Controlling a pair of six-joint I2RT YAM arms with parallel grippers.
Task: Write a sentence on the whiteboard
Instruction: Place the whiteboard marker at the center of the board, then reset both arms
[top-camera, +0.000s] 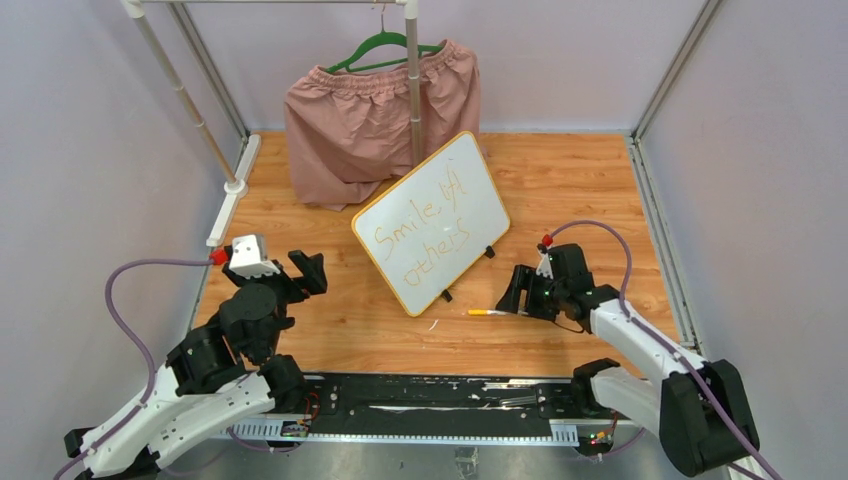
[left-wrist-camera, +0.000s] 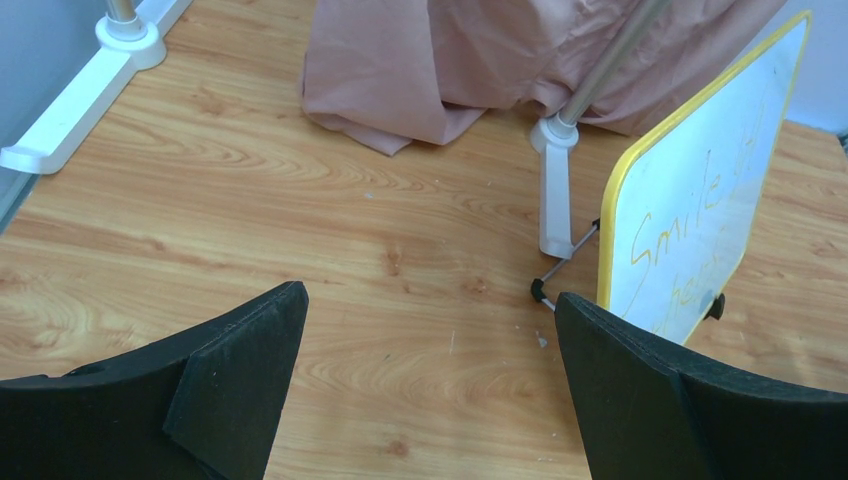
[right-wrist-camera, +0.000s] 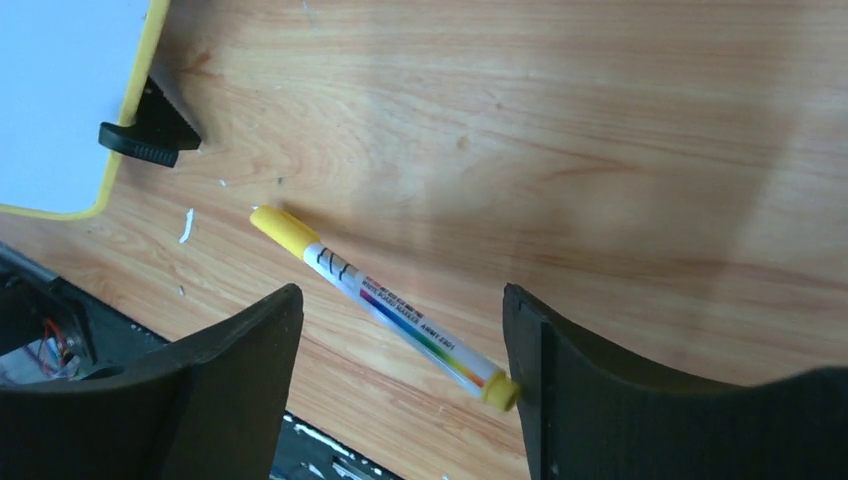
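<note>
The whiteboard (yellow-framed, tilted) bears the sentence in 2 orange lines.

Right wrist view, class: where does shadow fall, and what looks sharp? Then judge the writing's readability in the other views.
Right wrist: soft shadow on the table around the marker, label print sharp. Top external: even light, the sentence mostly readable on the whiteboard. Left wrist: writing foreshortened.

The whiteboard, white with a thin yellow-orange frame, stands tilted back on small black feet, turned diagonally, ahead of and between the left claw and right claw. The sentence, thin orange handwriting in two lines, reads roughly "Smile ... others".
</note>
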